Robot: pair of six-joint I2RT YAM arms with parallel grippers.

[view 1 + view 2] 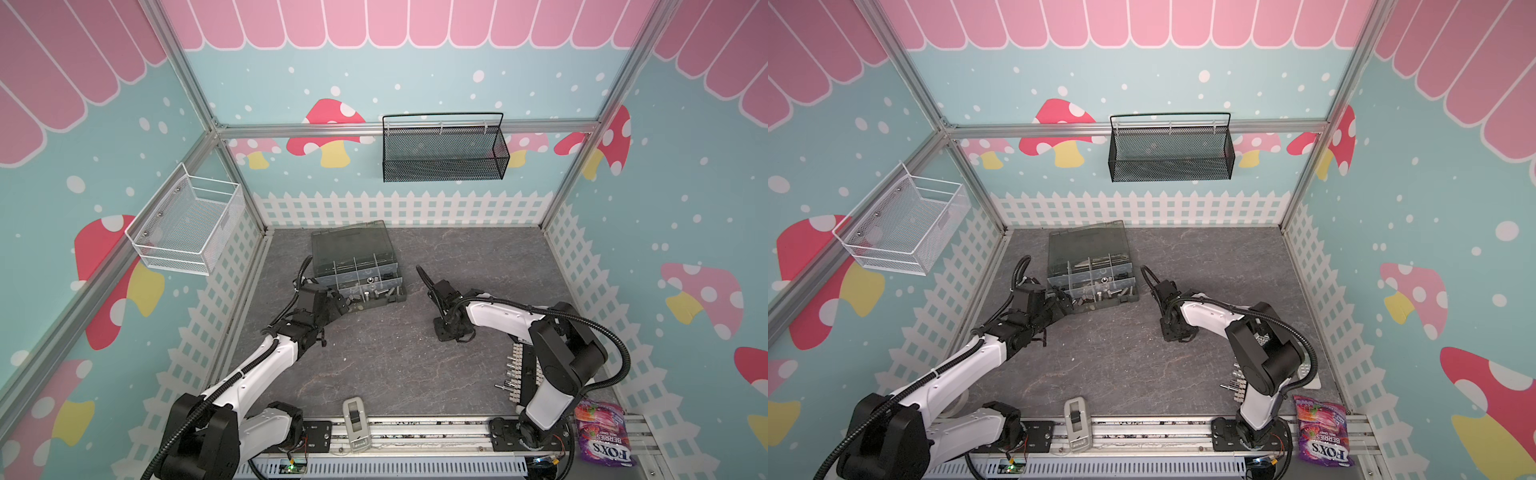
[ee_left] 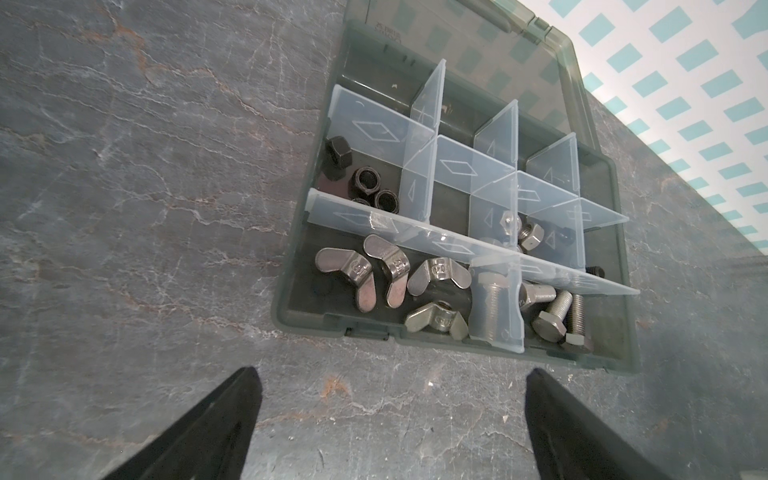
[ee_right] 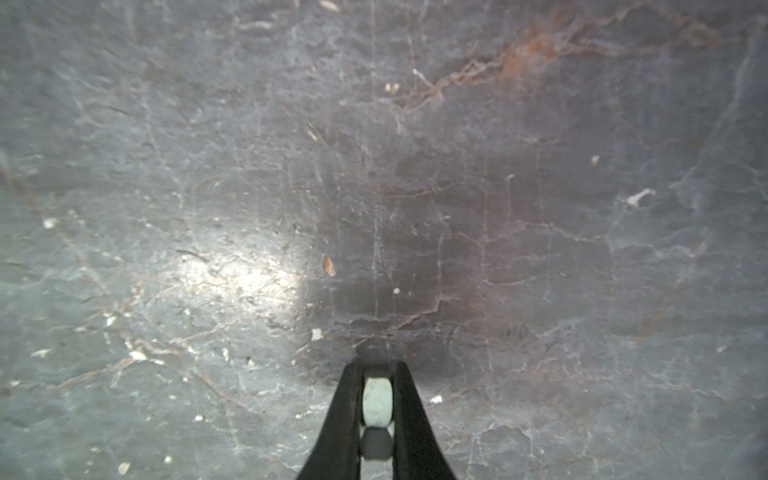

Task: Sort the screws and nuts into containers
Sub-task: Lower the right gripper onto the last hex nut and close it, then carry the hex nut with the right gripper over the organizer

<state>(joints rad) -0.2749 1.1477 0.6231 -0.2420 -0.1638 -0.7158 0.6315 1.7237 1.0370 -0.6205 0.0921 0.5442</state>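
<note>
- Table [image 1: 374,365] grey, walls [image 1: 415,83] blue with mushrooms
- Left gripper [image 2: 392,374] wide open, empty, by box [image 2: 457,348]
- Right gripper [image 3: 376,368] squeezes silver nut [image 3: 376,397], right of box
- Screws [image 2: 557,311], nuts [image 2: 390,278] lie in box

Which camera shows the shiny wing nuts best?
Left wrist view: four shiny silver metal wing nuts lie close and sharp. In both top views they are too small to tell; right wrist view shows none.

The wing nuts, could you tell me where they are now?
In the left wrist view, the wing nuts lie in the organizer box, in the corner compartment nearest the left claw, beside the silver bolts.
</note>
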